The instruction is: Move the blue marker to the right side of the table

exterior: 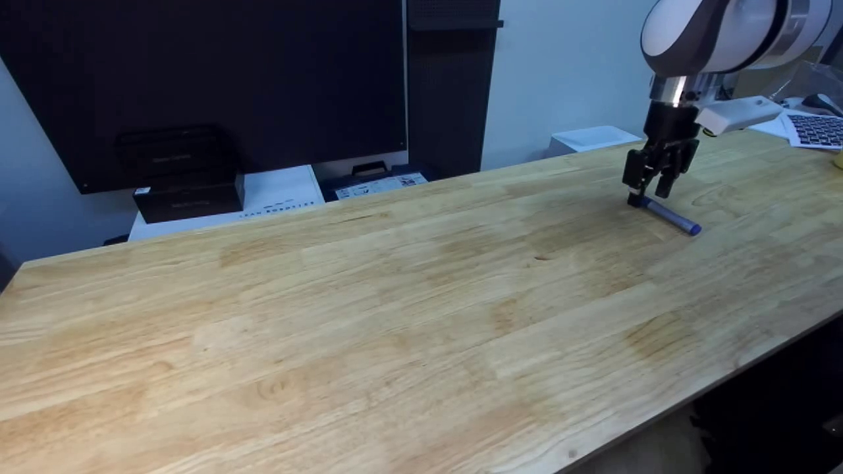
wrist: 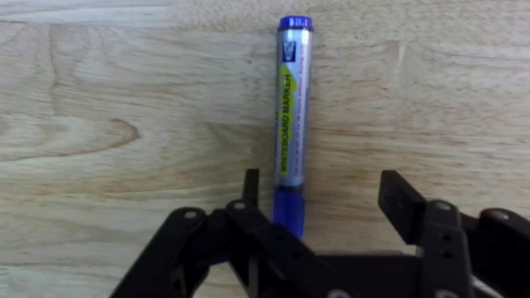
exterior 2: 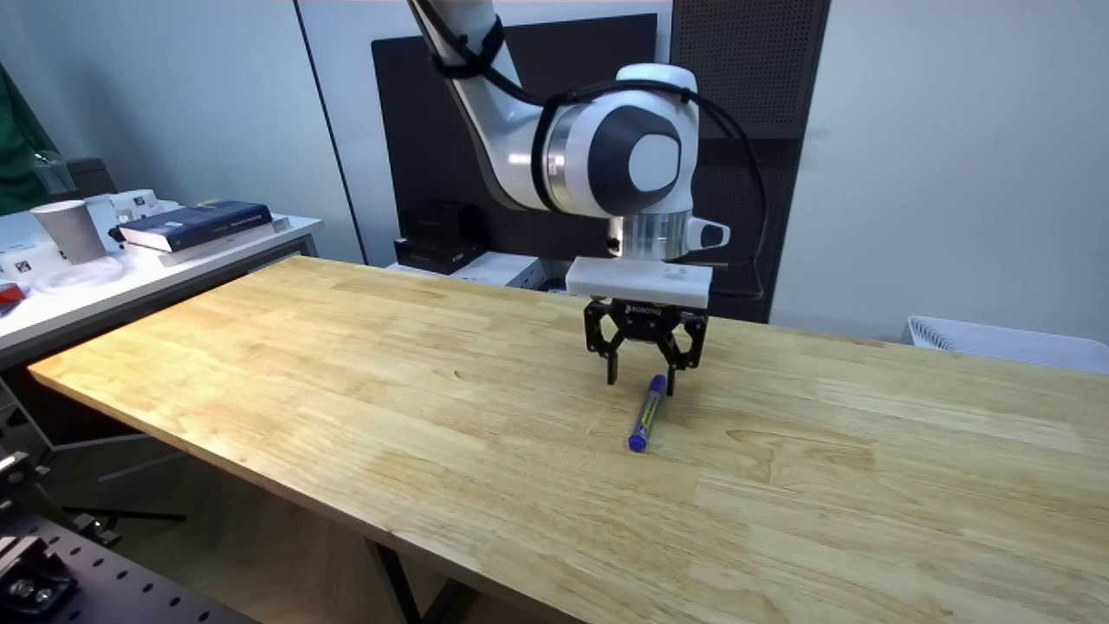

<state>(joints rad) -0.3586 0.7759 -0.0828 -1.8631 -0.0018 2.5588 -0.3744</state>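
The blue marker (exterior: 672, 216) lies flat on the light wooden table (exterior: 395, 329). It also shows in an exterior view (exterior 2: 646, 418) and in the wrist view (wrist: 292, 107), with its silver label up and its blue cap toward the gripper. My gripper (exterior: 650, 191) is open over the cap end, low above the table (exterior 2: 390, 373). In the wrist view the fingers (wrist: 321, 186) stand apart on either side of the marker's cap end, and the marker is nearer the left finger. The cap's tip is hidden behind the gripper. The gripper (exterior 2: 641, 386) holds nothing.
A patterned sheet (exterior: 815, 130) lies at the table's far end. A white box (exterior: 586, 139) and a black board (exterior: 204, 85) stand behind the table. A side desk holds a book (exterior 2: 195, 225) and a paper cup (exterior 2: 71, 232). The table's front edge (exterior 2: 286, 496) drops to the floor.
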